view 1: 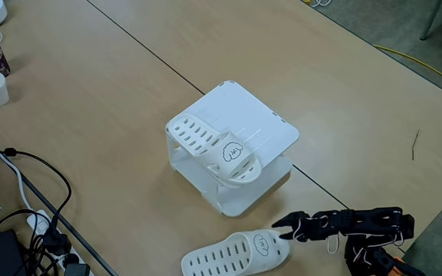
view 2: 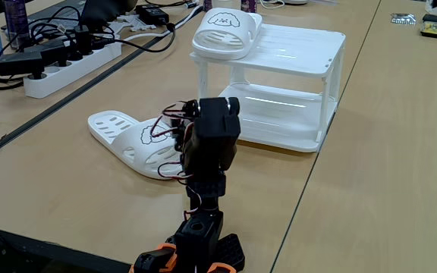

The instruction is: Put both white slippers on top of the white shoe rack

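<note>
At the near edge of the wooden surface (view 1: 129, 92), the black claw (view 1: 285, 227) reaches its tips to the strap of one white slipper (view 1: 225, 257) lying flat below the white shoe rack (view 1: 271, 126); it is part open, not pinching. Its mate, the second slipper (view 1: 213, 147), already sits on the rack's top, overhanging the corner. Rubber slides likely handle light and springy, so the raised strap looks the surest hold. Cables and a power strip (view 2: 67, 64) lie nearby.
</note>
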`<action>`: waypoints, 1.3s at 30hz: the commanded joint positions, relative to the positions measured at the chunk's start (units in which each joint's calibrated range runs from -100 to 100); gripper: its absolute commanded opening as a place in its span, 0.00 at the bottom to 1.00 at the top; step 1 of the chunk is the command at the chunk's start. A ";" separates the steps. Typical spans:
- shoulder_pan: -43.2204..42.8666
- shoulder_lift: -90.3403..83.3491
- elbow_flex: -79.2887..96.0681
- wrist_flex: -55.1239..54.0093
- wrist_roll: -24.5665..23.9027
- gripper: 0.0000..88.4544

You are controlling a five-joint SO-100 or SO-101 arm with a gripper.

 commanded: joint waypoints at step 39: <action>-10.55 20.91 -26.51 -12.91 0.42 0.04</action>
